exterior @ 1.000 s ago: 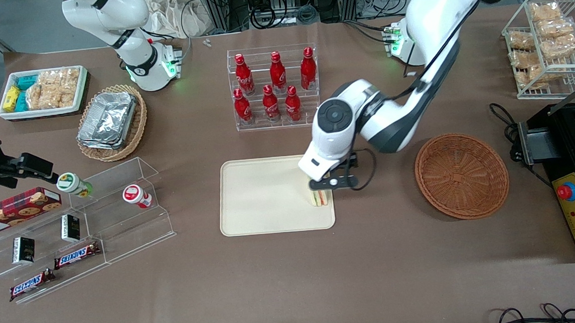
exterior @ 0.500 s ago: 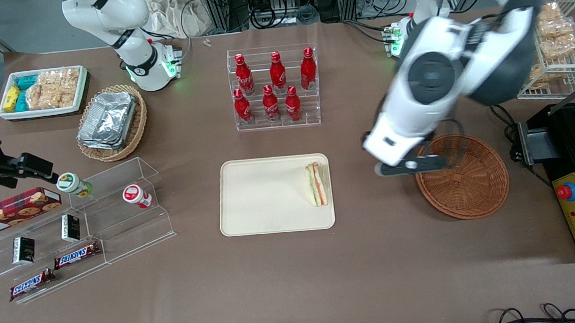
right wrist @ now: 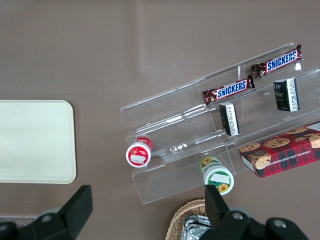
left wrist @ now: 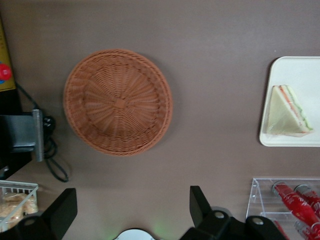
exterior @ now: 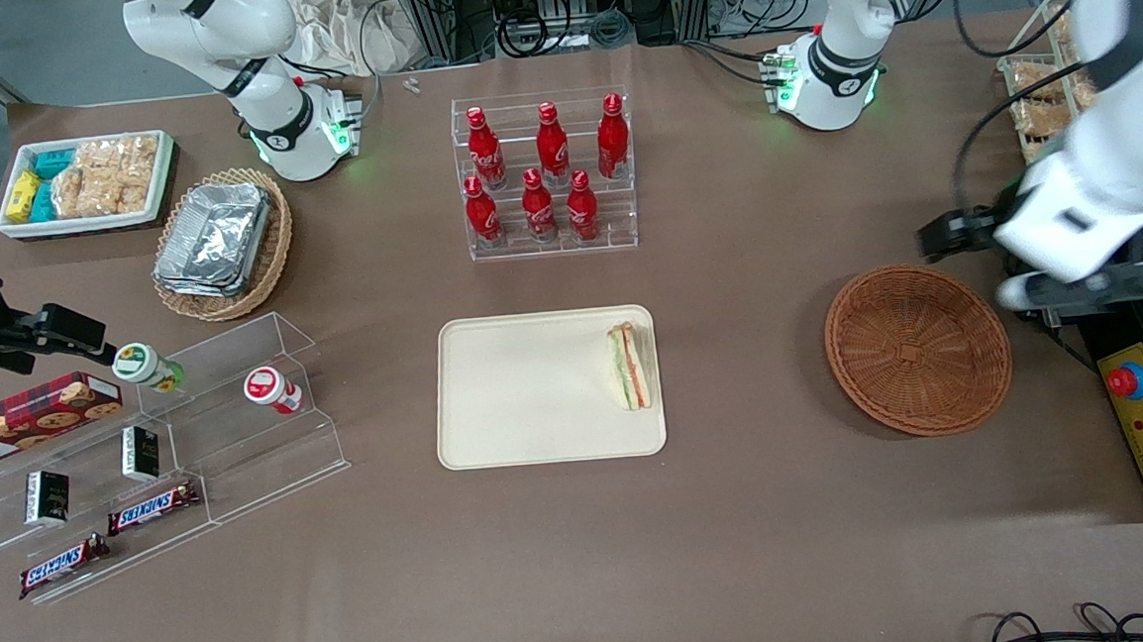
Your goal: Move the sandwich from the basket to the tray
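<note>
Gripper (left wrist: 131,212) spread wide above table, sandwich (exterior: 631,365) on tray (exterior: 526,393)

Sandwich (exterior: 631,366) lies on tray (exterior: 526,393), at the edge toward the basket (exterior: 918,349). Basket sits on table (exterior: 742,509), well apart from tray. End effector (left wrist: 131,210), fingers spread, hangs high above the table beside the basket.
</note>
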You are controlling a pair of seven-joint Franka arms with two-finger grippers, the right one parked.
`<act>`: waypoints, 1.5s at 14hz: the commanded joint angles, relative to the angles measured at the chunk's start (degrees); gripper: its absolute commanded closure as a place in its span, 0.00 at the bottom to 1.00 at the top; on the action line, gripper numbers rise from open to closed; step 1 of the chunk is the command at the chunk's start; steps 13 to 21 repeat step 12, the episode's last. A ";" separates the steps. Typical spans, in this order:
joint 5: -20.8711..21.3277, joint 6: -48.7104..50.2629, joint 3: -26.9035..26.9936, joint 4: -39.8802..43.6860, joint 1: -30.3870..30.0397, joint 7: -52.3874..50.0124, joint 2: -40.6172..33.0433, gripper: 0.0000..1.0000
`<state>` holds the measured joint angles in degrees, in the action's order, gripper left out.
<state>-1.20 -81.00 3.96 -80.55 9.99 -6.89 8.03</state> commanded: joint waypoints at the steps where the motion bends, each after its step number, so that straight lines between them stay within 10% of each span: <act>1: -1.35 0.05 -0.08 -5.75 -4.84 3.71 -5.38 0.00; 6: -1.17 0.05 -8.18 -8.48 -12.18 3.72 -9.17 0.00; 21: -0.56 0.14 -8.53 -8.84 -11.74 3.28 -8.65 0.00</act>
